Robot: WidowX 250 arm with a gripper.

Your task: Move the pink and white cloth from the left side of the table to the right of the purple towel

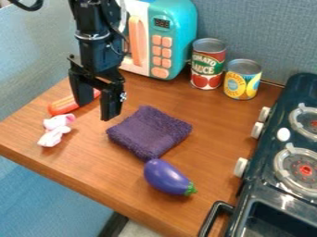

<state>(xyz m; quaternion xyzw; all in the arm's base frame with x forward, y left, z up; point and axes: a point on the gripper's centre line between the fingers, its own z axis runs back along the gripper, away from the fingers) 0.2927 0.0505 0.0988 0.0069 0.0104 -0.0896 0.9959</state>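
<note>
Though squarish, a nubby, dark-purple cloth [148,132]

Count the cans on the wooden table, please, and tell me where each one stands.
2. The red can stands beside the teal toy microwave. The yellow can is right of the red one, nearer the stove. Any behind the microwave would be hidden.

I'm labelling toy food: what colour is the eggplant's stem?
The stem is green, seen best in the camera view.

Two cans [208,65], two burners [300,162] (both on the stove [263,189]), two cloths, and one each of microwave [178,32], eggplant [166,177], orange stick [64,105].
</note>
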